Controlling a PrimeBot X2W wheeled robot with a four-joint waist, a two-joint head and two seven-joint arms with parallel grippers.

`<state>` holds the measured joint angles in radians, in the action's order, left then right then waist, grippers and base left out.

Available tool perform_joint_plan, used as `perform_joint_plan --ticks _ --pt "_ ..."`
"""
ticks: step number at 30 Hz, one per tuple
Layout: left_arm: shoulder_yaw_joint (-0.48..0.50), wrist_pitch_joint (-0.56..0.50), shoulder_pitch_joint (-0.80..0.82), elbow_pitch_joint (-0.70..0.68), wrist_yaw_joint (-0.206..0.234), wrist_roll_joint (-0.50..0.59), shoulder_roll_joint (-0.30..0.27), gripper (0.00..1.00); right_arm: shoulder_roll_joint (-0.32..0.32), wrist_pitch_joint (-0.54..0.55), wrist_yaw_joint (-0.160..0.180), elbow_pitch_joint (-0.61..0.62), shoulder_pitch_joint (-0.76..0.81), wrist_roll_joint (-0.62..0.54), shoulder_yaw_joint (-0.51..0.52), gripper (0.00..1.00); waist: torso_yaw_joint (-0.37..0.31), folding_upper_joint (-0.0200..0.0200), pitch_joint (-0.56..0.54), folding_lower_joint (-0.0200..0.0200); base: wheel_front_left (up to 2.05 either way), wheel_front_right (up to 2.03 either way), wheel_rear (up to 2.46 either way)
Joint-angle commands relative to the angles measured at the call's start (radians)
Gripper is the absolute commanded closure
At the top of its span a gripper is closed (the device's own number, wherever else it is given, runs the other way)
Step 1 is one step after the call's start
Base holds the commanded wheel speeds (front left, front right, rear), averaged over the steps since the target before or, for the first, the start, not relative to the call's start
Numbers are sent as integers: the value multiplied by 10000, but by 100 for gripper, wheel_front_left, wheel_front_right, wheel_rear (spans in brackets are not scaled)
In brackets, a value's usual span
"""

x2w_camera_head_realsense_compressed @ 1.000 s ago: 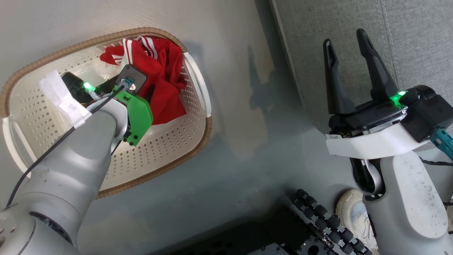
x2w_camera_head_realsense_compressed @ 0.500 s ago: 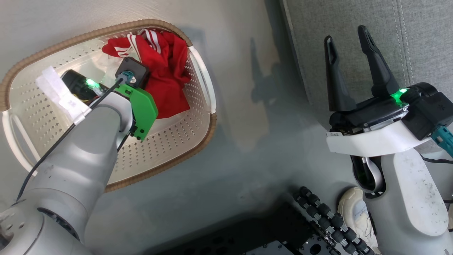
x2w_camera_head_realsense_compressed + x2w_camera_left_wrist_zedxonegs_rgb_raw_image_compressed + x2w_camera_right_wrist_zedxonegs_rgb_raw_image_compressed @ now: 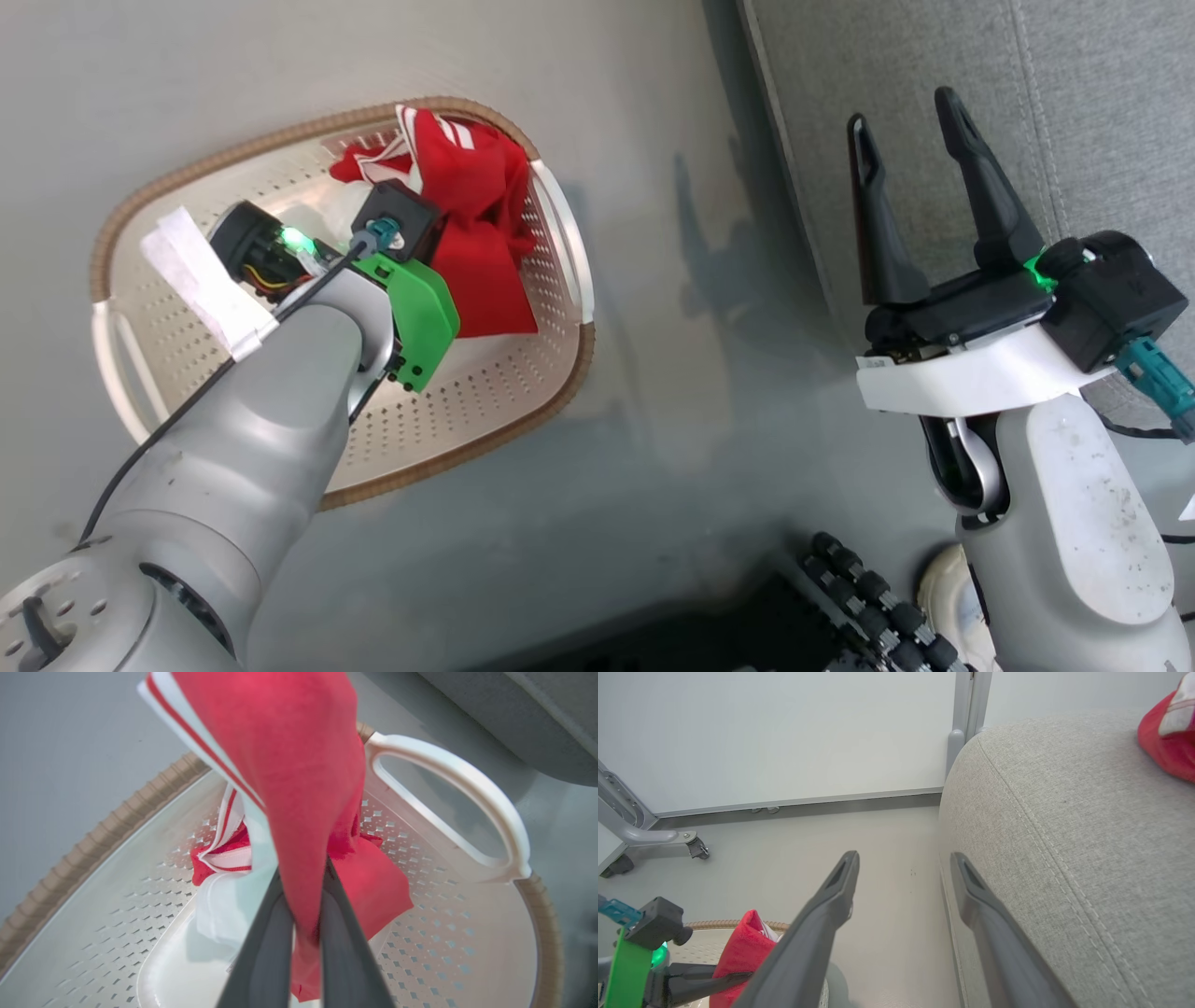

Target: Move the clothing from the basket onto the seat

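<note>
My left gripper (image 3: 303, 873) pinches a bright red striped sports garment (image 3: 299, 765), which trails into the cream perforated plastic basket (image 3: 117, 816) on the left. My right gripper (image 3: 903, 109) stands spread beside the grey fabric seat (image 3: 1074, 112). Farther right on that seat lies a second red garment (image 3: 1164, 742).

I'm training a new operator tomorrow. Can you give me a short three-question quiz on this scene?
1. True or false: the left hand is shut on a red garment.
2. The right hand is: A) shut on cloth B) open and empty C) shut and empty.
3. Fill in: a second red garment lies on the grey ____.

Key: 1 true; 2 B; 3 seat.
</note>
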<state>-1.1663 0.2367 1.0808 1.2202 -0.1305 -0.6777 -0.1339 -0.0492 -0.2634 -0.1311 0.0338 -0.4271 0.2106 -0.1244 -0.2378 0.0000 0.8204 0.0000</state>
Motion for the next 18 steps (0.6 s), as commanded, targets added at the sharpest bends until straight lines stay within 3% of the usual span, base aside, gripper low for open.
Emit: perform_joint_plan --ticks 1,10,18 --pt "-41 93 -144 -65 5 -97 32 100 -24 -20 7 -58 143 -81 20 0 327 0 -566 0 0 0 0" --pt "-269 285 -709 -558 5 -328 195 100 -27 -19 7 -406 523 -474 54 0 1104 0 -1954 0 0 0 0" --pt "467 297 -1463 -1723 62 175 -106 100 -29 -19 7 -750 886 -614 105 0 1663 0 -3156 0 0 0 0"
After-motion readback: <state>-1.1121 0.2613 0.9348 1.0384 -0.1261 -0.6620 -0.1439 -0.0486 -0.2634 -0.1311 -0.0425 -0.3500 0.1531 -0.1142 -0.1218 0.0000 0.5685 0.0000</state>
